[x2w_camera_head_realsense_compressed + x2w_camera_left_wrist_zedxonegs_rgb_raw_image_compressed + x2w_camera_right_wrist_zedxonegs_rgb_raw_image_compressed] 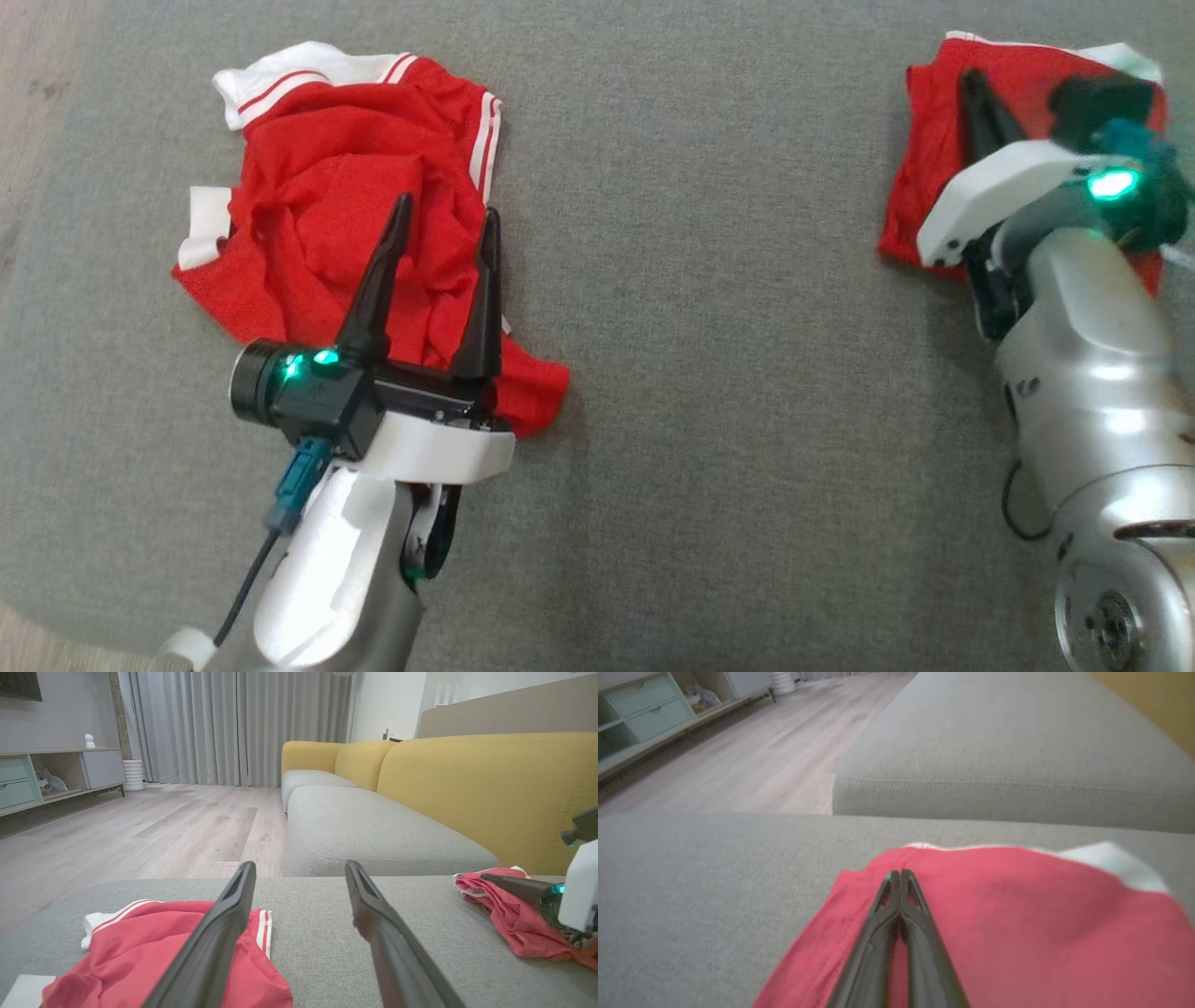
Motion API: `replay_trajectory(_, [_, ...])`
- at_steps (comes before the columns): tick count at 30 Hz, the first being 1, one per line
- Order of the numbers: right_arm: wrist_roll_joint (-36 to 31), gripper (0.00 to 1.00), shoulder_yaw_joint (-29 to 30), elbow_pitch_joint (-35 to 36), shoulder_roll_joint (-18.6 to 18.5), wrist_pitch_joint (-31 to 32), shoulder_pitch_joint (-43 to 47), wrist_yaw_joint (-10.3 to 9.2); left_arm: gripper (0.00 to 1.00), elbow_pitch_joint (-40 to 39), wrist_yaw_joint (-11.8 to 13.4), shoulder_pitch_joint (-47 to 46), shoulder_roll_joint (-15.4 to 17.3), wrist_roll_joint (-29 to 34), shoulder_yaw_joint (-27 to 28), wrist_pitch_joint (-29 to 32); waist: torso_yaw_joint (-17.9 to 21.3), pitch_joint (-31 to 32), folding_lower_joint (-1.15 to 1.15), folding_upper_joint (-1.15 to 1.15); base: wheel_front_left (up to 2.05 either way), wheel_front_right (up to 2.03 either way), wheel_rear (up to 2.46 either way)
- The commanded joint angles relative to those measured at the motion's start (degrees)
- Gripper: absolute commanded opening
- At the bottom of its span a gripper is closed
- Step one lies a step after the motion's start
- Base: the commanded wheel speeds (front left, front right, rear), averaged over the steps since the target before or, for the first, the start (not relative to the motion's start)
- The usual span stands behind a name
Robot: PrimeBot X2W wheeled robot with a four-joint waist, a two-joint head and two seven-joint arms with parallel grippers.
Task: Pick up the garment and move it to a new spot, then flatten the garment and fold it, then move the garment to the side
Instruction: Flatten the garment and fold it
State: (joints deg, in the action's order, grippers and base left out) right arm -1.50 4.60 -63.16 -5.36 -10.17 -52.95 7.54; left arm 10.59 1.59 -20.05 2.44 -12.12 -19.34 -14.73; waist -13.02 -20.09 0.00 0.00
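A crumpled red garment with white trim (pixel 317 177) lies on the left of the grey cushion. My left gripper (pixel 448 210) hovers over its near right part, open, with nothing between its fingers. From the left wrist the garment (pixel 131 947) sits below and left of the open left gripper (pixel 300 868). A second, folded red garment (pixel 924 159) lies at the far right. My right gripper (pixel 971 84) is over it, and in the right wrist view this gripper (pixel 900 873) is shut, its tips together on top of the red cloth (pixel 1041 914).
The grey cushion (pixel 709 327) spreads wide between the two garments. Wooden floor (pixel 37 103) borders its left edge. Beyond are a yellow sofa (pixel 490 793) with a grey seat (pixel 373 830), a low cabinet (pixel 46 774) and curtains (pixel 233 723).
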Motion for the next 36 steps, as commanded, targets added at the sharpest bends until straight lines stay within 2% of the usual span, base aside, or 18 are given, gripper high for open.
replay_trajectory(1, [0.13,0.0,-1.62,-0.3,1.47,-0.27,-0.92,-0.05,1.0,-2.22,0.4,-1.2,0.44,-0.35,1.37,-0.27,-0.15,-0.3,0.0,0.0,0.0,0.0,0.0])
replay_trajectory(6, [0.04,0.0,-3.1,-6.24,1.99,0.84,-0.03,-0.05,1.0,-2.17,0.49,-1.01,0.44,-0.2,1.67,-0.27,0.06,-0.28,0.0,0.0,0.0,0.0,0.0])
replay_trajectory(13, [3.0,0.0,-5.47,-7.42,2.43,-2.77,0.57,-0.05,1.0,-1.61,0.19,-0.54,0.45,0.86,3.71,-0.27,2.76,2.92,0.0,0.0,0.0,0.0,0.0])
replay_trajectory(19, [8.94,0.0,-8.72,-0.87,2.46,-4.73,2.5,-0.05,1.0,-1.17,-0.14,1.12,0.44,1.16,5.05,-0.27,6.4,7.5,0.0,0.0,0.0,0.0,0.0])
replay_trajectory(25, [9.87,0.0,-6.86,12.67,2.18,-4.81,11.26,-0.05,1.0,-0.19,0.17,3.31,0.44,1.02,5.94,-0.27,9.8,11.79,0.0,0.0,0.0,0.0,0.0])
replay_trajectory(26, [9.1,0.11,-6.33,14.88,1.98,-4.81,13.1,-0.05,1.0,-0.02,0.23,3.65,0.44,0.96,6.03,-0.27,10.24,12.31,0.0,0.0,0.0,0.0,0.0])
replay_trajectory(27, [8.47,0.94,-5.92,16.83,2.0,-4.81,15.16,-0.05,1.0,0.25,0.26,4.06,0.44,0.92,6.1,-0.27,10.66,12.97,0.0,0.0,0.0,0.0,0.0])
replay_trajectory(28, [7.9,1.0,-5.62,18.71,2.05,-4.82,17.24,-0.05,1.0,0.68,0.26,4.57,0.44,0.92,6.15,-0.27,11.06,13.53,0.0,0.0,0.0,0.0,0.0])
replay_trajectory(34, [6.4,1.0,-4.13,27.71,2.37,-4.82,27.68,-0.05,1.0,2.01,0.35,6.83,0.44,0.83,6.87,-0.27,12.53,15.59,0.0,0.0,0.0,0.0,0.0])
replay_trajectory(36, [8.32,1.0,-4.09,32.66,2.44,-4.82,33.3,-0.05,1.0,2.33,0.32,8.21,0.44,0.66,7.08,-0.27,13.15,16.51,0.0,0.0,0.0,0.0,0.0])
